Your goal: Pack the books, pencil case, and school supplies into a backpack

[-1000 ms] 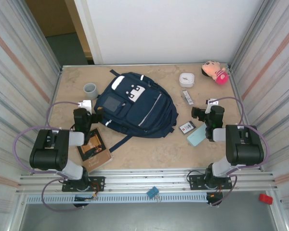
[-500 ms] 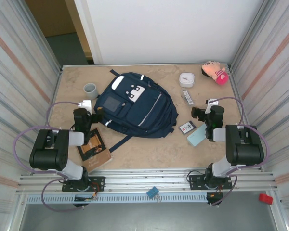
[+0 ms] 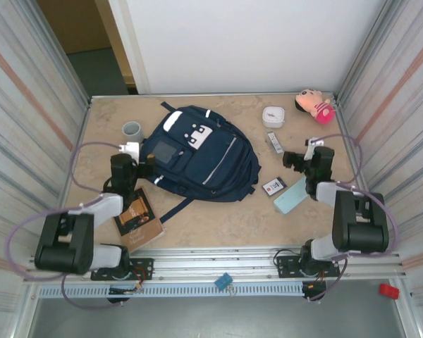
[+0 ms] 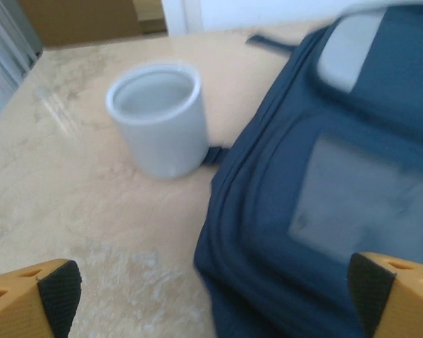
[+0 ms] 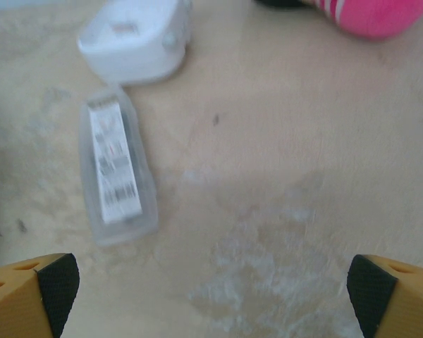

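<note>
The navy backpack [image 3: 197,155] lies flat mid-table, zipped, and its left edge [image 4: 317,197] shows in the left wrist view. My left gripper [image 3: 134,162] [image 4: 211,296] stands open at that edge, nothing between its fingers. The dark book [image 3: 137,217] lies near the left arm. My right gripper [image 3: 304,155] [image 5: 208,289] is open over bare table. The grey-white oblong bar [image 3: 274,141] [image 5: 116,172] lies just ahead of it to the left. The teal pencil case [image 3: 289,199] and the white packet [image 3: 273,186] lie nearer, beside the right arm.
A grey cup [image 3: 132,130] [image 4: 158,116] stands left of the backpack, touching a strap end. A white rounded box [image 3: 273,116] [image 5: 137,39] and a pink plush toy [image 3: 315,105] [image 5: 381,14] sit at the back right. Metal walls close in both sides.
Both arms have risen a little, lifting the open grippers slightly higher above the table. No object has moved.
</note>
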Motion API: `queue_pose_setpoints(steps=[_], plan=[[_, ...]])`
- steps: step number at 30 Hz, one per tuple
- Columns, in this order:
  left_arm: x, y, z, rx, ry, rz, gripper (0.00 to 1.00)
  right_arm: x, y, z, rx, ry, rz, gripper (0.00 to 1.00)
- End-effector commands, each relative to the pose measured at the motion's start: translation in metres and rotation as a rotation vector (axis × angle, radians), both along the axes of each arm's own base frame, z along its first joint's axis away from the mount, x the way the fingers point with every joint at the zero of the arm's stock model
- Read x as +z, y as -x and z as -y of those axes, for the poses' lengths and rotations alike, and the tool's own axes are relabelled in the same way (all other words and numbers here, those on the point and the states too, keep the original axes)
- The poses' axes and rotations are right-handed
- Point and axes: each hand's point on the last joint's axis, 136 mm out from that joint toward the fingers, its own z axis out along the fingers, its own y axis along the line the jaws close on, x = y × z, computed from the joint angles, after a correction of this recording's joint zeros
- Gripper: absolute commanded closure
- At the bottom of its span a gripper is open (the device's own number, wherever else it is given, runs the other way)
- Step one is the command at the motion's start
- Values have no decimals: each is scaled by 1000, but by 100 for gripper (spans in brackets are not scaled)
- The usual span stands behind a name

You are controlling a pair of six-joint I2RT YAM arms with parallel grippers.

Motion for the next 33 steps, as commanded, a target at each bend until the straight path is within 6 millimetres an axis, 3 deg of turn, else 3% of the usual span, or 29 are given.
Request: queue_pose_setpoints(steps=[1,4,6,10,15,19,23,27,33], plan=[[51,19,-5,115,142,-49,1,75,3,-19,92,-57,-26,1],[69,43,-1,200,318,-140,3,130,10,-39,169,-35,-115,1],[73,54,14,174,414,-187,7,156,12,-49,161,-12,-148,1],[68,71,43,126,595,-287,19,169,29,-109,384,-37,-262,1],[37,84,78,98,802,-414,23,139,26,-170,480,3,-342,1],[9,87,91,95,845,-479,29,104,13,-208,511,-105,-401,0],[-9,82,98,75,857,-504,34,56,5,-221,488,-158,-506,20],[-23,74,109,54,876,-544,40,14,9,-227,451,-205,-589,28],[-51,58,119,51,856,-614,43,-33,37,-240,420,-272,-698,39]])
